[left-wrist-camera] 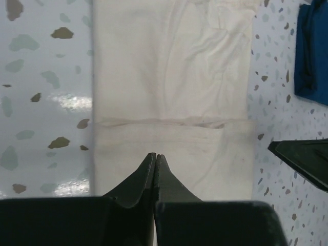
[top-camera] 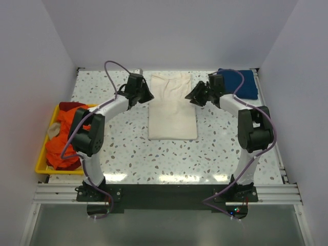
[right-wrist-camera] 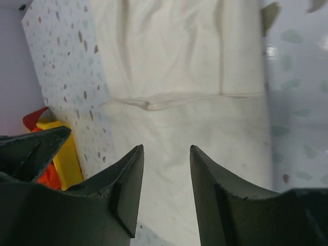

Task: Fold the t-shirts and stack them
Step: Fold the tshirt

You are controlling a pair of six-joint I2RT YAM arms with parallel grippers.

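The cream t-shirt (top-camera: 172,110) lies folded into a long strip at mid-table (top-camera: 128,154) — left gripper (left-wrist-camera: 155,156) clenched with nothing between its jaws, right gripper (right-wrist-camera: 166,148) released, jaws parted, both over the cloth.

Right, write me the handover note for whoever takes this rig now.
Left gripper: shut, empty, over the cream t-shirt.
Right gripper: open, empty, over the same shirt.
Cream t-shirt: flat mid-table, folded to a long rectangle, one cross fold showing.
Dark blue t-shirt: folded, far right corner.
Orange and red t-shirts: heaped in the yellow tray, left.
Left to do: finish the cream one, fold the heap, stack all.
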